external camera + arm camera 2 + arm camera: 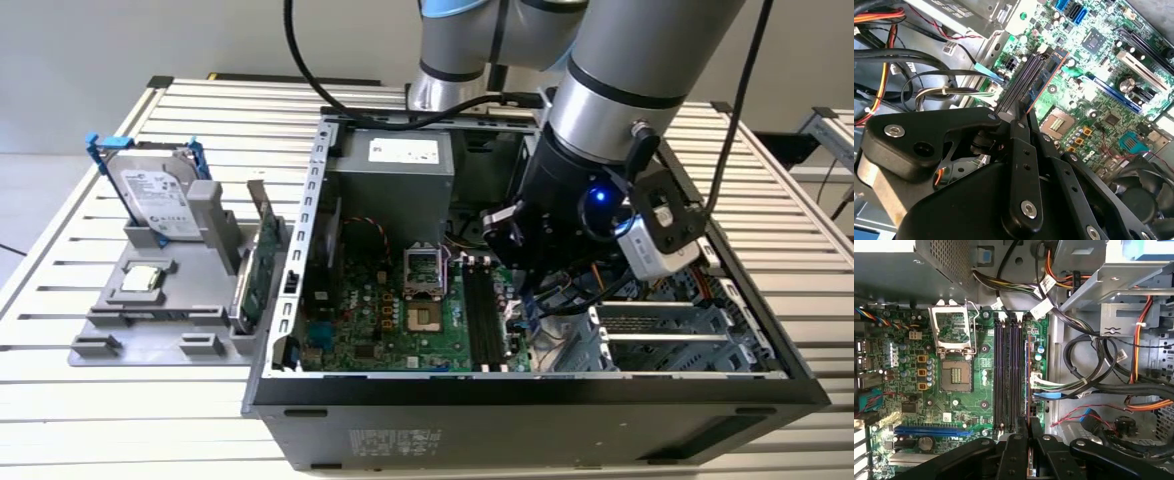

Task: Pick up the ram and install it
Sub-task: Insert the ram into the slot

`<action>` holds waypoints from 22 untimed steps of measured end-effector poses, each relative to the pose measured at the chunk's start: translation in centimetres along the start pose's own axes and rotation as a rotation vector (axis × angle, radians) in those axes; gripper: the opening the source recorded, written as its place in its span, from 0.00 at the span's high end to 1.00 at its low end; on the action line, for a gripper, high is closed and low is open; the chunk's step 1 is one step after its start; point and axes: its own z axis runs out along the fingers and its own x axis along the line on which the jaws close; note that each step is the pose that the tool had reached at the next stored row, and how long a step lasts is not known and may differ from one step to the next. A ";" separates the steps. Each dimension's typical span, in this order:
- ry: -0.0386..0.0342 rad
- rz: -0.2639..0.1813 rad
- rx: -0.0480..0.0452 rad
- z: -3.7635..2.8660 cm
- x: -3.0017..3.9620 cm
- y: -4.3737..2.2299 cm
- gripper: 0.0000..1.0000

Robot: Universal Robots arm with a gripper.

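**Gripper** (1029, 429): lowered inside the open computer case (534, 395). Its fingers (1018, 450) are clenched on the ram (1027, 385).

**Ram:** thin dark stick, seen edge-on in the first wrist view. It reaches out from the fingertips and runs lengthwise beside the memory slots (1006, 375), on their cable side. Whether it sits in a slot, cannot tell.

**Motherboard** (984, 405): green, directly beneath the gripper.

**Processor socket** (956, 372): just past the slots, on the side away from the ram.

**Cables** (1094, 385): black, white and orange bundle, near the ram's other side.

**Grey holder** (147, 330): outside the case, well apart from the gripper. It carries an upright hard drive (158, 195) in a blue frame and a green card (267, 250) standing on edge.

**Table** (134, 400): slatted metal, under the case and the holder.
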 end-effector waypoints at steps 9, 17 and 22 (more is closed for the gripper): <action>0.0023 0.000 -0.0003 0.34 0.21 0.01 1.00; 0.0024 0.000 -0.0001 1.80 0.24 0.08 1.00; 0.0024 0.000 -0.0001 2.55 0.24 0.17 1.00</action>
